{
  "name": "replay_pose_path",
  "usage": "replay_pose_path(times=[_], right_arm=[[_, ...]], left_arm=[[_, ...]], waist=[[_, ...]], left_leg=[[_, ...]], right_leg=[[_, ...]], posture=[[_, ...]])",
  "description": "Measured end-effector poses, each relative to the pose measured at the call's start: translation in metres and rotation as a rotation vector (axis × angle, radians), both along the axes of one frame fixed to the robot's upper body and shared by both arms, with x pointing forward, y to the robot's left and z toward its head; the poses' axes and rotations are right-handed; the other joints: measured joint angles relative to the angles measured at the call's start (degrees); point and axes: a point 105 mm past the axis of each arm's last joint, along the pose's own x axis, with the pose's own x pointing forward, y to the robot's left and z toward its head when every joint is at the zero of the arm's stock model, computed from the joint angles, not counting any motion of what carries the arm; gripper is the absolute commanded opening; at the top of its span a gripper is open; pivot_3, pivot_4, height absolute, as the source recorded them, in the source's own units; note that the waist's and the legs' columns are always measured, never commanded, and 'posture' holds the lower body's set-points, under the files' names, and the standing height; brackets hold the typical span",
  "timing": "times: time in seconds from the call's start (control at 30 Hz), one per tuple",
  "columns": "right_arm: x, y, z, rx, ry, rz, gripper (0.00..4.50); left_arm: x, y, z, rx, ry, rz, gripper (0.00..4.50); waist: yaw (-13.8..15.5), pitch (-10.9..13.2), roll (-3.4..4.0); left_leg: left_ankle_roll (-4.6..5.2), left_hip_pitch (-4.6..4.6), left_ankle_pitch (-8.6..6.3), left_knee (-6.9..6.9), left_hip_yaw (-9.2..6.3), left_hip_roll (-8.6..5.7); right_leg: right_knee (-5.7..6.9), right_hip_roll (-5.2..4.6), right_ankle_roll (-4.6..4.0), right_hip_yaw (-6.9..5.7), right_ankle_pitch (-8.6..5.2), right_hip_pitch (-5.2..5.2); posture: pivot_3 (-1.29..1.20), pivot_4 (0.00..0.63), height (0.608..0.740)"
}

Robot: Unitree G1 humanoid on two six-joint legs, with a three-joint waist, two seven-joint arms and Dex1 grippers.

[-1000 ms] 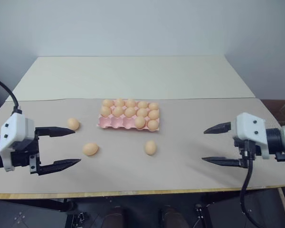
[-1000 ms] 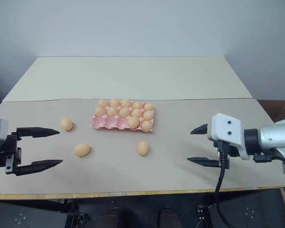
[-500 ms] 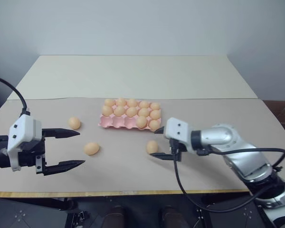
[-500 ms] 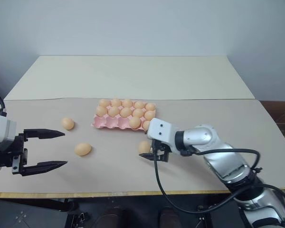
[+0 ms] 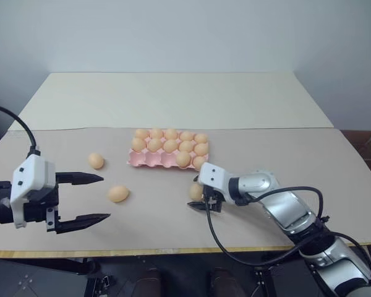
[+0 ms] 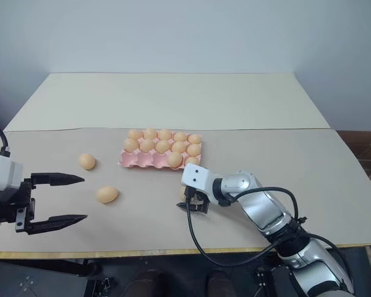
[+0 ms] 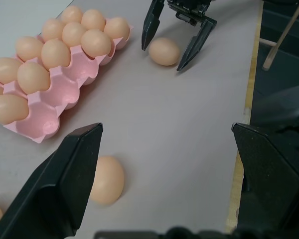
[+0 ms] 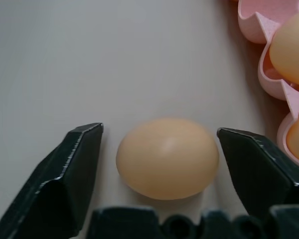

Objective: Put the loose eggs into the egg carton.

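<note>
The pink egg carton [image 5: 149, 160] lies mid-table with several eggs in it; three front cups on its left side are bare. One loose egg [image 7: 164, 51] lies just in front of the carton's right end. My right gripper [image 5: 195, 193] is open and straddles this egg, one finger on each side with a narrow gap to the shell [image 8: 167, 158]. Two more loose eggs sit left of the carton, one beside it [image 5: 96, 161] and one nearer me [image 5: 118, 193]. My left gripper [image 5: 105, 197] hovers wide open at the left, holding nothing.
A tan sheet covers the near half of the table, ending at the front edge [image 5: 173, 250]. A lighter tabletop [image 5: 173, 99] stretches behind the carton to the wall. A black cable [image 5: 219, 238] hangs from my right wrist over the front edge.
My right arm has swung in from the right side of the table and down to the egg in front of the carton, and its fingers have narrowed around it. The left gripper stayed put.
</note>
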Motion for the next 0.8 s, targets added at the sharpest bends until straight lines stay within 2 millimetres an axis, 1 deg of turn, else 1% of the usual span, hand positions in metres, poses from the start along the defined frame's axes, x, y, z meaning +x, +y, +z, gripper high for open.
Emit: replay_pose_path(times=[0.03, 0.07, 0.1, 0.3, 0.37, 0.43, 0.47, 0.57, 0.6, 0.67, 0.73, 0.8], right_arm=[[0.0, 0.0, 0.0, -0.001, -0.002, 0.0, 2.83], [0.0, 0.0, 0.0, -0.003, -0.007, 0.003, 2.64], [0.001, 0.0, 0.001, -0.004, -0.016, 0.006, 2.56], [0.001, -0.001, 0.0, -0.017, -0.044, 0.004, 2.56], [0.001, 0.002, 0.006, 0.007, -0.06, 0.012, 2.56], [0.002, 0.01, 0.02, 0.054, -0.089, 0.025, 2.56], [0.004, 0.017, 0.03, 0.081, -0.115, 0.034, 2.56], [0.017, 0.041, 0.07, 0.182, -0.249, 0.043, 2.56], [0.024, 0.048, 0.079, 0.204, -0.293, 0.037, 2.56], [0.036, 0.057, 0.086, 0.222, -0.355, 0.015, 2.56], [0.051, 0.066, 0.082, 0.218, -0.395, -0.013, 2.56], [0.059, 0.071, 0.074, 0.209, -0.413, -0.026, 2.56]], left_arm=[[0.0, 0.0, 0.0, 0.001, 0.0, 0.002, 4.5], [0.0, 0.0, 0.0, 0.001, 0.0, 0.002, 4.5], [0.0, 0.0, 0.0, 0.001, 0.0, 0.003, 4.5], [0.0, 0.002, -0.002, 0.01, 0.0, 0.014, 4.5], [0.0, 0.005, -0.004, 0.021, 0.008, 0.028, 4.5], [-0.002, 0.008, -0.009, 0.045, 0.021, 0.041, 4.5], [-0.003, 0.01, -0.013, 0.063, 0.03, 0.049, 4.5], [-0.006, 0.02, -0.024, 0.11, 0.071, 0.081, 4.5], [-0.006, 0.022, -0.025, 0.115, 0.076, 0.088, 4.5], [-0.005, 0.023, -0.025, 0.125, 0.068, 0.089, 4.5], [-0.005, 0.024, -0.024, 0.128, 0.061, 0.091, 4.5], [-0.006, 0.024, -0.023, 0.129, 0.055, 0.093, 4.5]], waist=[[0.0, 0.0, 0.0], [0.0, 0.0, 0.0], [0.0, 0.0, 0.0], [0.0, 0.0, 0.0], [-0.01, 0.0, 0.0], [-0.37, 0.0, 0.0], [-0.58, 0.0, 0.0], [-1.25, 0.0, 0.0], [-1.34, -0.01, -0.01], [-1.37, -0.02, -0.02], [-1.38, -0.02, -0.03], [-1.38, -0.02, -0.03]], left_leg=[[0.0, 0.0, 0.0, 0.0, 0.0, 0.0], [0.0, 0.0, 0.0, 0.0, 0.0, 0.0], [0.0, 0.0, 0.0, 0.0, 0.0, 0.0], [0.0, 0.0, 0.0, 0.0, 0.0, 0.0], [0.0, 0.0, 0.0, 0.0, 0.0, 0.01], [0.0, 0.02, 0.0, -0.01, 0.01, 0.02], [0.0, 0.04, 0.0, -0.02, 0.0, 0.03], [-0.01, 0.07, 0.01, -0.06, -0.05, 0.05], [-0.01, 0.1, 0.01, -0.06, -0.05, 0.05], [-0.02, 0.05, 0.01, -0.05, -0.05, 0.01], [-0.02, 0.01, 0.01, -0.05, -0.02, -0.02], [-0.02, -0.03, 0.01, -0.05, -0.02, -0.03]], right_leg=[[0.0, 0.0, 0.0, 0.0, 0.0, 0.0], [0.0, 0.0, 0.0, 0.0, 0.0, 0.0], [0.01, 0.0, 0.0, 0.0, 0.0, 0.0], [0.0, 0.0, 0.0, 0.0, 0.0, 0.0], [0.0, 0.0, 0.0, 0.0, 0.0, 0.0], [0.03, 0.03, 0.0, 0.02, 0.0, -0.01], [0.05, 0.04, -0.01, 0.02, 0.0, -0.01], [0.08, 0.07, -0.02, -0.01, 0.01, 0.0], [0.06, 0.07, -0.02, -0.02, 0.01, 0.01], [0.04, 0.01, -0.02, -0.05, 0.01, 0.01], [0.02, -0.04, -0.02, -0.05, 0.01, -0.01], [0.01, -0.06, -0.02, -0.05, 0.01, -0.06]], posture=[[0.0, 0.15, 0.74], [0.0, 0.15, 0.74], [0.0, 0.15, 0.74], [0.0, 0.15, 0.74], [0.0, 0.15, 0.74], [0.0, 0.15, 0.74], [0.0, 0.15, 0.74], [0.0, 0.15, 0.74], [0.0, 0.15, 0.74], [0.0, 0.15, 0.74], [0.0, 0.15, 0.74], [0.0, 0.15, 0.74]])
